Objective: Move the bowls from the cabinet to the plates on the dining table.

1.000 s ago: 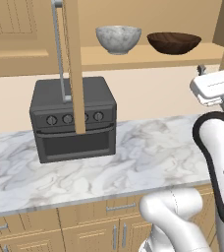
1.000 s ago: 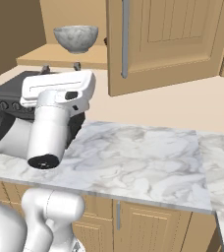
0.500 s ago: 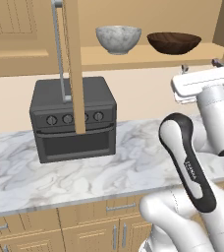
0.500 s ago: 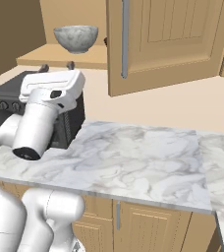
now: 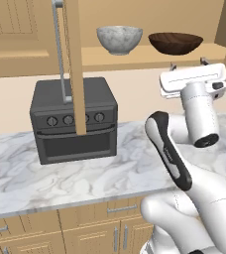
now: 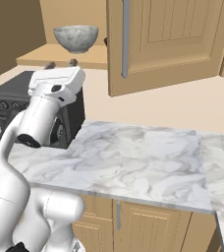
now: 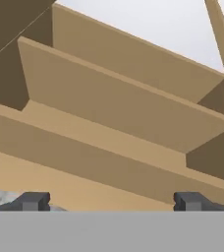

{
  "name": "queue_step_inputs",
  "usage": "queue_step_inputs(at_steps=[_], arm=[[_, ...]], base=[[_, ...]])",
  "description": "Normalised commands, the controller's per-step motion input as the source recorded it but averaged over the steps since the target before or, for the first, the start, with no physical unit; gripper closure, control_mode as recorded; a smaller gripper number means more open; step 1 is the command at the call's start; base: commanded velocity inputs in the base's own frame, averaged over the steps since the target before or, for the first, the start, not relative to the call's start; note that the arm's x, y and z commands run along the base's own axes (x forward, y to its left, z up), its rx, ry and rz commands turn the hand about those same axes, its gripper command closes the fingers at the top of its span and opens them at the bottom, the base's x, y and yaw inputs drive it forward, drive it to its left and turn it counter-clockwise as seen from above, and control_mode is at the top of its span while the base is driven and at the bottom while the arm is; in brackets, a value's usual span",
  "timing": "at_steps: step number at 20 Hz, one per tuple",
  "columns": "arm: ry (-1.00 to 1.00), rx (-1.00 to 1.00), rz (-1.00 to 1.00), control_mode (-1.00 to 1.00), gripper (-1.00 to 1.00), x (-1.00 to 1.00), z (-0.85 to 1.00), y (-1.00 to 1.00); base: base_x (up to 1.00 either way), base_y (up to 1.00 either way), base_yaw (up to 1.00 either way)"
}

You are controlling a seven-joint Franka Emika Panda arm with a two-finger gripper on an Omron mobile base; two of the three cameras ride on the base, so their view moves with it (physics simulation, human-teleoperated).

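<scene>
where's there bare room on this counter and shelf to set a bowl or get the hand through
Bare marble counter runs right of the black oven. On the cabinet shelf, crowded: marbled bowl and wooden bowl sit close, with a narrow gap; the hand hovers just below the wooden one.

A rendered home kitchen. A marble counter (image 5: 85,173) runs over tan drawer fronts (image 5: 105,233) with short silver handles, and a black oven (image 5: 73,126) with a row of knobs stands on it. Above, a wooden wall cabinet (image 5: 149,54) hangs with its doors (image 6: 173,44) open, two bowls (image 5: 119,39) on its shelf.
</scene>
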Motion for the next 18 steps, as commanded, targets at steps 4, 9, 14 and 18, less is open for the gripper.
queue_step_inputs(at_steps=[4,9,14,18], arm=[[0.08,0.02,-0.05,-1.0,-1.0,0.33,0.06,-0.05],[0.01,0.06,-0.09,-1.0,-1.0,0.17,0.04,-0.07],[0.01,0.06,-0.13,-1.0,-1.0,0.1,0.02,-0.04],[0.01,0.06,-0.12,-1.0,-1.0,0.16,0.03,0.0]], base=[[0.0,0.0,0.0],[0.0,0.0,0.0],[0.0,0.0,0.0],[0.0,0.0,0.0]])
